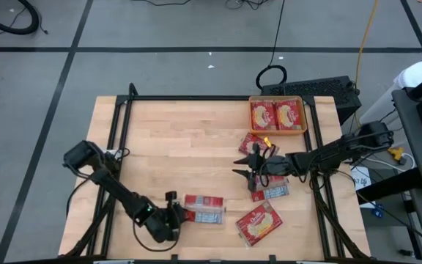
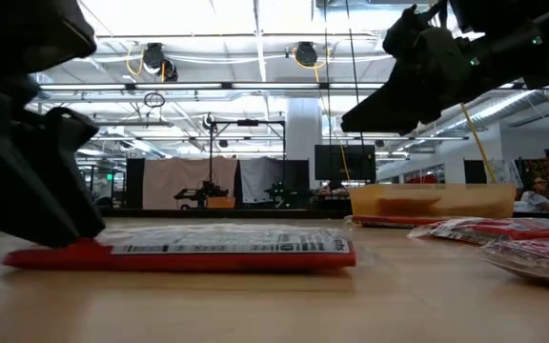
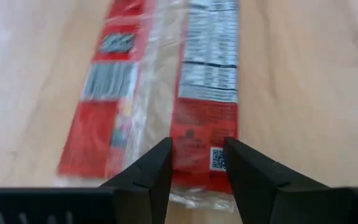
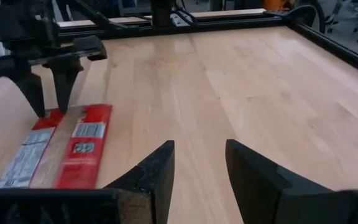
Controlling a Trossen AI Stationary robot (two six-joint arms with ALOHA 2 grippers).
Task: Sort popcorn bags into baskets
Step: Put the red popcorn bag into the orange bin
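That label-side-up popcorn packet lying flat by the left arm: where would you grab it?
Probably by its short end nearest the left end effector. The packet lies flat, label up, so pinching that thin edge from the side looks easiest, with part-open fingers already at it.

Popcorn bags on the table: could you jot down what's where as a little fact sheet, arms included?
orange basket: far right of the table, two popcorn bags flat inside
label-up bag: near edge, lying flat
left gripper: fingers part open, at that bag's end
loose bags: several on the table's right side
right gripper: open, holding nothing, above the wood near the loose bags
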